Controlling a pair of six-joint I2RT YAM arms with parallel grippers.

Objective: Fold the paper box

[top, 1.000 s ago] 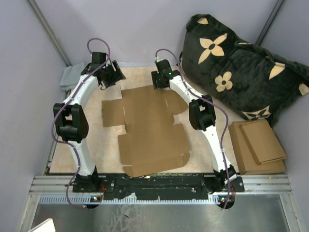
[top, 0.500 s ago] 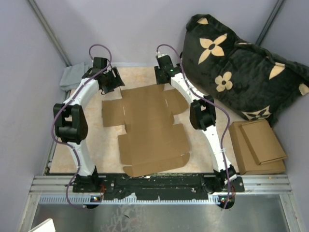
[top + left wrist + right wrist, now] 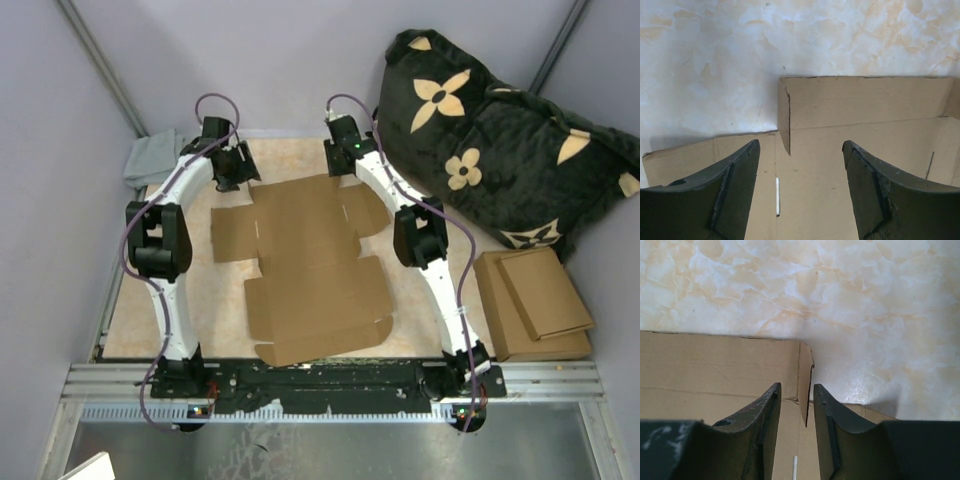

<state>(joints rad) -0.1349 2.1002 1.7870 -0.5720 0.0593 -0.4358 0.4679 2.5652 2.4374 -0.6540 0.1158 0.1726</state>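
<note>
The paper box (image 3: 310, 265) lies flat and unfolded on the marbled table, between the two arms. My left gripper (image 3: 236, 172) is at its far left corner. In the left wrist view it (image 3: 800, 150) is wide open over the cardboard (image 3: 860, 125), with a small raised side tab (image 3: 784, 117) just ahead of it. My right gripper (image 3: 345, 158) is at the far right corner. In the right wrist view its jaws (image 3: 797, 390) stand a narrow gap apart, astride a small upright tab (image 3: 805, 382), with a gap still showing beside the tab.
A large black cushion with tan flowers (image 3: 490, 140) leans at the right. Smaller stacked cardboard pieces (image 3: 535, 300) lie beside the right arm. A grey cloth (image 3: 150, 158) sits at the far left corner. Grey walls close in the table.
The left gripper has moved lower at the far edge of the box. The right one now has the corner tab between its jaws. The left elbow has shifted up and right. The box has not moved.
</note>
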